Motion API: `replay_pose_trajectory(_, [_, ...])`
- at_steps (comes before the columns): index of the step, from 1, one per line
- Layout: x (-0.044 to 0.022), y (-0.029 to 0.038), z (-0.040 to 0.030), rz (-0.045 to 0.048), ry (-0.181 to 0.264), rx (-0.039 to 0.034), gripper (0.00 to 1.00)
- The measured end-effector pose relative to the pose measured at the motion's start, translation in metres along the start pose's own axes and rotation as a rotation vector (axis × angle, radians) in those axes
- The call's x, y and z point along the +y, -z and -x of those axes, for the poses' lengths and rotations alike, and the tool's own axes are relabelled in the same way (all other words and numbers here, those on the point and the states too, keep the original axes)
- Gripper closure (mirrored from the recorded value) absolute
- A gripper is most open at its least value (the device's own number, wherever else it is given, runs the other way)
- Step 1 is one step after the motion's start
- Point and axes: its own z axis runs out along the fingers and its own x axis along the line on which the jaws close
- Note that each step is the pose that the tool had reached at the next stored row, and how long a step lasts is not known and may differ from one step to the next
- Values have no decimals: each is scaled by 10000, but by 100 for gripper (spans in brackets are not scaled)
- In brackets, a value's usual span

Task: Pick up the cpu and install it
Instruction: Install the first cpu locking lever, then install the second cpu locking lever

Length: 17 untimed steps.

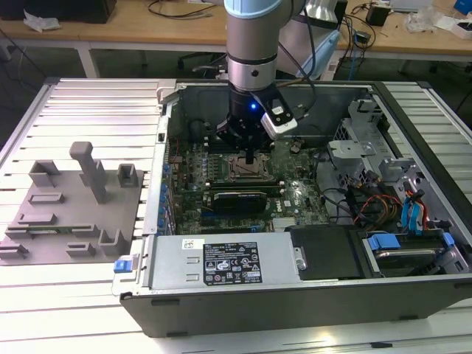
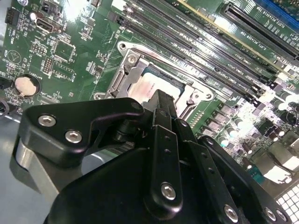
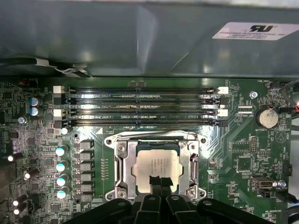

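Observation:
The cpu, a flat square chip with a silvery top, lies flat inside the open metal socket frame on the green motherboard. In the second wrist view the cpu shows just beyond the black fingers. My gripper hangs straight over the socket with its two narrow fingertips pressed together, shut, over the chip's near edge. I cannot tell whether the tips touch the chip. In the exterior view the gripper reaches down into the open computer case onto the socket.
Memory slots run beside the socket. A long black expansion card lies close by, and the power supply sits along the case's front. Drive cages and cables are at the exterior view's right; grey fixture blocks at its left.

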Motion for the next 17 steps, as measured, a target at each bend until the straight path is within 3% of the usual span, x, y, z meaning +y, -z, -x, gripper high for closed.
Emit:
replay_pose_trajectory(15, [-1, 14, 1, -3, 0, 2, 89])
replay_pose_trajectory(17, [-4, 72, 4, -3, 0, 1, 89])
